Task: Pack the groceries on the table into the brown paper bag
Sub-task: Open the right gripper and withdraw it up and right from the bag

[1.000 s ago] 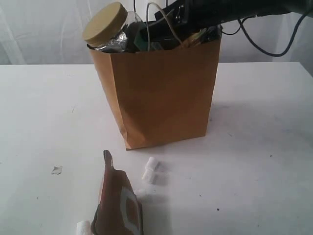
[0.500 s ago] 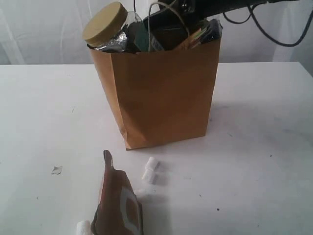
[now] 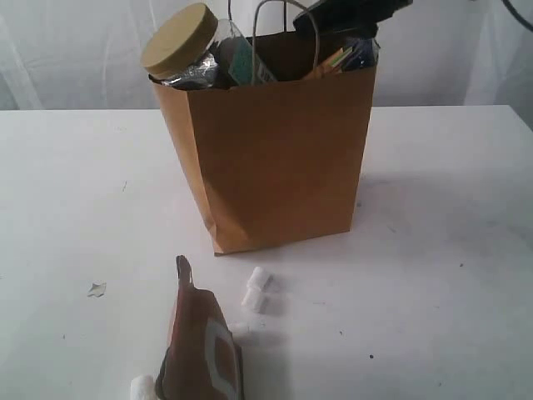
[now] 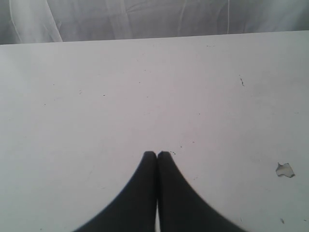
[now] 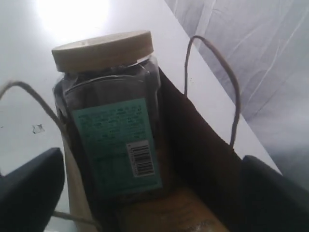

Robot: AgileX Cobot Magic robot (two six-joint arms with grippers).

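We see the brown paper bag (image 3: 275, 158) standing upright on the white table (image 3: 450, 250), and we place everything else by it. The clear jar with mustard lid (image 3: 179, 42) leans inside the bag at its left corner, with the lid poking above the rim. At the right corner the navy end of the spaghetti packet (image 3: 354, 57) sticks up. Lower in the bag lies something yellowish that we cannot identify. The right gripper (image 5: 152, 188) hangs just above the bag's mouth, its dark fingers (image 5: 29, 188) spread wide and holding nothing. The brown-orange pouch (image 3: 200, 350) lies on the table in front of the bag, with small white cylindrical bits (image 3: 256, 290) between the two. The left gripper (image 4: 157, 154) is away from the bag over bare table, its jaws pressed together and empty, near a paper scrap (image 4: 285, 169).
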